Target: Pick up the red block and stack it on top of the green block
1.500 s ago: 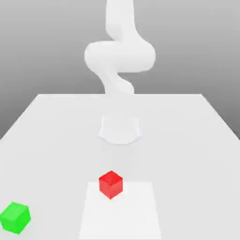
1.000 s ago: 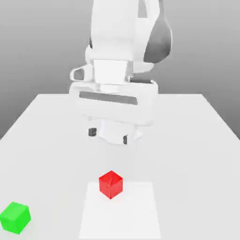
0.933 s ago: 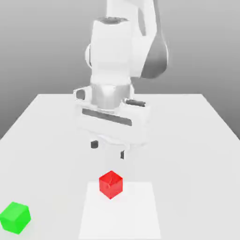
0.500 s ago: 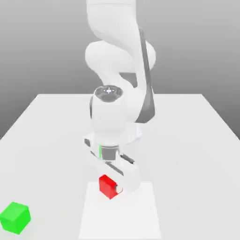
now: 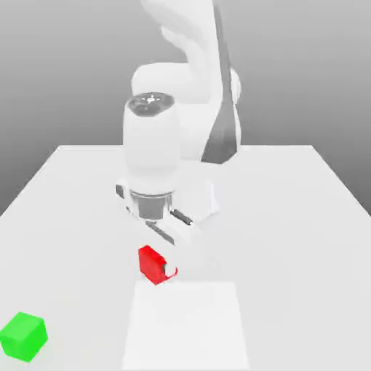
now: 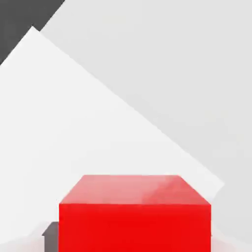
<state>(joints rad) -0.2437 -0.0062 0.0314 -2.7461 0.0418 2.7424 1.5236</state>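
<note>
Raised red block point(image 5: 154, 265), glossy, flat-faced

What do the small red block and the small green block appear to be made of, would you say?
The glossy red block looks like smooth plastic or painted wood: its colour is even, with a pale sheen across one face. The plain green block could be the same, judging by its flat, grainless faces and crisp edges, though neither look settles it.

Bright, washed-out light in the exterior view; the arm point(image 5: 152, 145) nearly melts into the pale tabletop point(image 5: 290, 239), grey shading darkens behind the arm, and a small glare spot sits on its rounded cap
</note>
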